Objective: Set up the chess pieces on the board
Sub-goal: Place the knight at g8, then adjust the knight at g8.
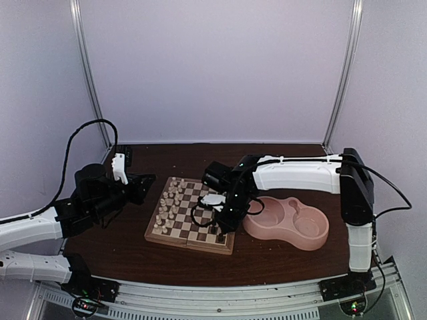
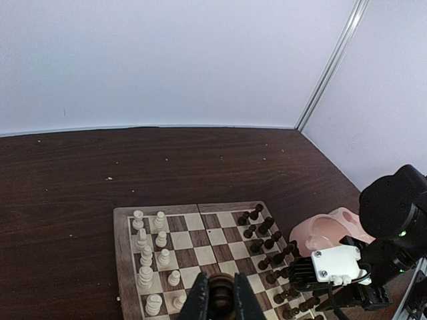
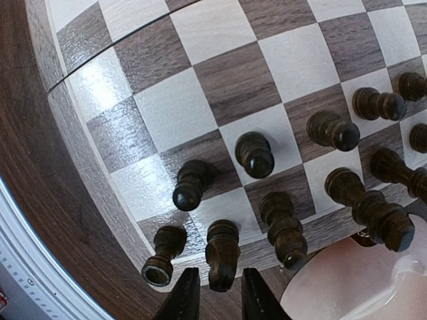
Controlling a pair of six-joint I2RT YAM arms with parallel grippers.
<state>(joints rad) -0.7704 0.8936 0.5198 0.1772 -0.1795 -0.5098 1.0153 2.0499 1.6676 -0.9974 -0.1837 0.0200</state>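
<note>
The board (image 1: 189, 242) lies mid-table, with cream chess pieces (image 1: 167, 207) in two rows on its left side and dark ones (image 2: 267, 243) in rows on its right. My left gripper (image 1: 148, 183) hovers at the board's left edge. In the left wrist view it (image 2: 221, 300) is shut on a dark brown piece (image 2: 221, 293). My right gripper (image 1: 220, 230) is low over the near right corner. In the right wrist view its jaws (image 3: 220, 297) stand slightly open either side of a dark knight (image 3: 222, 257) standing on the edge row, with a small gap on each side.
A pink double bowl (image 1: 287, 223) sits just right of the board, close to the right gripper and also seen in the right wrist view (image 3: 347, 287). Other dark pieces (image 3: 257, 153) stand close around the knight. White walls enclose the dark table (image 1: 133, 253).
</note>
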